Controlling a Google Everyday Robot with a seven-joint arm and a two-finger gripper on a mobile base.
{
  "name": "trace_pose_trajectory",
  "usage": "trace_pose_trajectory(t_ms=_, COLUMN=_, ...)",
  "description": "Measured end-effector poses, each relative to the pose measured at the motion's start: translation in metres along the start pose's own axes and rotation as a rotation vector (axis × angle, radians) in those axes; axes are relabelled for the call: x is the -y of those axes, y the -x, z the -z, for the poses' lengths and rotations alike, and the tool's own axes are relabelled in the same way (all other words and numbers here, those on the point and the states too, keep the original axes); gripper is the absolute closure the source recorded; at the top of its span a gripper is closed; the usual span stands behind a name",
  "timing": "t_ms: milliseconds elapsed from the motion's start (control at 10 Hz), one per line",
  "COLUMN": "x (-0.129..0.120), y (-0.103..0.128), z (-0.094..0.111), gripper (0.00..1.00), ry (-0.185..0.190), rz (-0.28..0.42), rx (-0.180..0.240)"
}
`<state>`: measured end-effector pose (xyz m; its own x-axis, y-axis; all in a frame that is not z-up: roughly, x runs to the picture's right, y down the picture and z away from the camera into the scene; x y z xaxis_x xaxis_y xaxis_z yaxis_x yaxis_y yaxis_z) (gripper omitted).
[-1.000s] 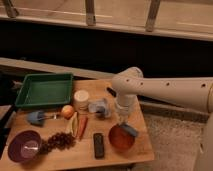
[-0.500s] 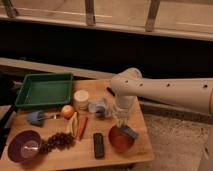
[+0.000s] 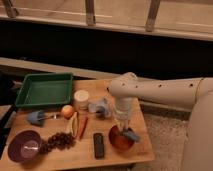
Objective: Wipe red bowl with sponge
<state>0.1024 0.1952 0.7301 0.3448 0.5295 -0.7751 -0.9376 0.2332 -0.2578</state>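
- The gripper (image 3: 125, 130) hangs from the white arm (image 3: 160, 91), pointing down into the red bowl (image 3: 116, 141).
- Its jaws are pressed together on the sponge (image 3: 132, 135), a small blue-grey block at the bowl's right rim.
- The red bowl sits near the front right corner of the wooden table (image 3: 138, 116), just right of the flat black bar (image 3: 99, 145).
- A lumpy blue-grey rag (image 3: 100, 106) lies behind the bowl, beside a white tub (image 3: 81, 97).
- The purple bowl (image 3: 24, 146) stands at the front left, a green tray (image 3: 45, 90) behind it.
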Motion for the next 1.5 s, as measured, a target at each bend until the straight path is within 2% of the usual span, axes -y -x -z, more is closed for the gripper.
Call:
trace_pose_trajectory(t_ms=200, x=0.008, y=0.006, z=0.002, gripper=1.00, ry=-0.010, rz=-0.014, rx=0.006)
trace_pose_trajectory(t_ms=300, x=0.007, y=0.013, z=0.006, gripper=1.00, ry=-0.008, rz=-0.015, rx=0.023)
trace_pose_trajectory(t_ms=600, x=-0.015, y=0.023, z=0.012, gripper=1.00, ry=0.018, rz=0.031, rx=0.046)
trace_pose_trajectory(t_ms=1000, x=-0.029, y=0.003, z=0.002, gripper=1.00, ry=0.069, rz=0.076, rx=0.010)
trace_pose_trajectory(t_ms=1300, x=-0.024, y=-0.015, z=-0.002, gripper=1.00, ry=0.063, rz=0.103, rx=-0.036)
trace_pose_trajectory(t_ms=1500, x=-0.012, y=-0.018, z=-0.004, gripper=1.00, ry=0.050, rz=0.089, rx=-0.051)
